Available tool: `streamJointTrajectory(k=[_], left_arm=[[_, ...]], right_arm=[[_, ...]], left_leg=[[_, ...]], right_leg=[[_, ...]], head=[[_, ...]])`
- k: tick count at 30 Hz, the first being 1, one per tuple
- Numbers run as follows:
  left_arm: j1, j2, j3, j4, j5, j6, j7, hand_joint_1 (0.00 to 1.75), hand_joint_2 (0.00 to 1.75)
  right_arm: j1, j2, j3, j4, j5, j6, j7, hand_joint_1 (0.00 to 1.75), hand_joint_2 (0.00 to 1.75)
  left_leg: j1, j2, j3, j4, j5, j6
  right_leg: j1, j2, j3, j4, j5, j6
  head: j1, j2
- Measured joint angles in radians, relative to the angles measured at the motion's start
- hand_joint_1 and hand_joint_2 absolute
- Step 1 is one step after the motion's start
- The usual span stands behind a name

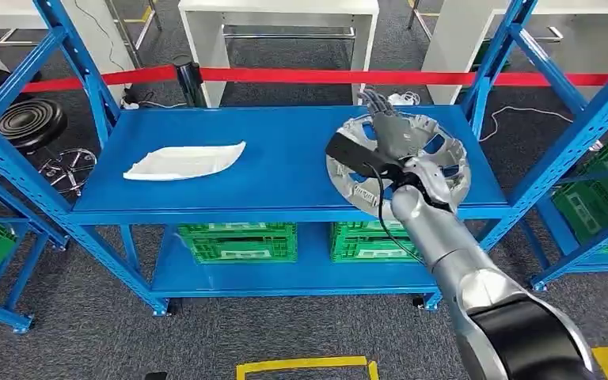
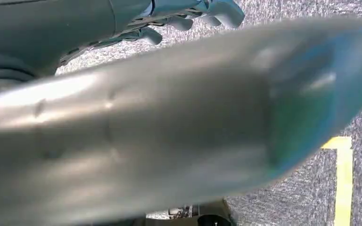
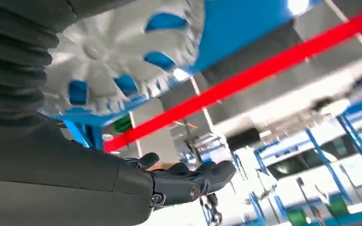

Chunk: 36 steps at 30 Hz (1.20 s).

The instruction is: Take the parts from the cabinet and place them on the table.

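Note:
A silver wheel cover (image 1: 435, 162) with spoke openings lies flat on the right of the blue rack's top shelf (image 1: 285, 146); it is also in the right wrist view (image 3: 122, 52). My right hand (image 1: 388, 127) reaches over its middle with fingers stretched out and apart, holding nothing. In the right wrist view a gap separates that hand (image 3: 179, 181) from the cover. A flat white plastic part (image 1: 184, 161) lies on the left of the same shelf. My left hand (image 2: 193, 16) hangs over grey carpet, fingers loose, with nothing in it.
Green crates (image 1: 241, 241) stand on the lower shelf. More blue racks flank this one left and right. A red barrier tape (image 1: 324, 76) runs behind, with white tables beyond. A black stool (image 1: 32, 123) stands at the left. Yellow floor tape (image 1: 305, 366) marks the carpet in front.

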Motion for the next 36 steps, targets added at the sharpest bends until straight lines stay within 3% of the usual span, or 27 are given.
streamJointTrajectory(k=[6,10,15,16,30,36], left_arm=[[0.0,-0.003,0.0,0.0,0.0,0.0,0.001,0.0,0.0],[0.0,-0.005,0.0,0.0,0.0,-0.005,0.005,0.0,0.0],[0.0,-0.008,0.0,0.0,-0.014,-0.005,0.029,0.0,0.0],[-0.001,-0.008,0.0,0.0,-0.015,-0.005,0.029,0.0,0.0],[-0.02,-0.008,-0.004,0.0,-0.02,-0.005,0.044,0.0,0.0],[-0.019,-0.011,0.06,0.0,0.117,-0.013,0.014,0.0,0.0]], right_arm=[[0.002,0.005,0.006,0.032,0.012,-0.006,0.007,0.0,1.75],[0.006,0.006,0.042,0.052,0.092,-0.035,0.08,0.0,1.75],[0.042,0.023,0.069,0.07,0.116,-0.066,0.078,0.0,1.75],[0.048,0.026,0.072,0.073,0.111,-0.065,0.074,0.0,0.0],[0.089,0.035,0.072,0.103,0.105,-0.038,0.079,0.0,0.0],[0.089,0.037,0.073,0.111,0.143,-0.013,0.114,0.0,0.0]], left_leg=[[0.0,0.0,0.0,0.0,0.0,0.0],[0.0,0.0,0.0,0.0,0.0,0.0],[0.0,0.0,0.0,0.0,0.0,0.0],[0.0,0.0,0.0,-0.001,0.0,0.0],[0.0,0.0,0.0,-0.001,0.0,0.0],[0.0,0.001,0.0,-0.001,0.0,-0.001]], right_leg=[[0.0,0.0,0.0,0.0,0.0,0.0],[0.0,0.0,0.0,0.0,0.0,0.0],[0.0,0.0,-0.001,0.0,0.0,-0.001],[0.0,0.0,0.0,0.0,-0.001,-0.001],[0.0,0.001,-0.001,0.0,-0.001,-0.001],[0.0,0.001,-0.001,0.0,-0.001,-0.001]], head=[[0.0,0.0],[0.0,0.0],[0.0,0.0],[0.0,0.0],[0.0,0.0],[0.0,0.0]])
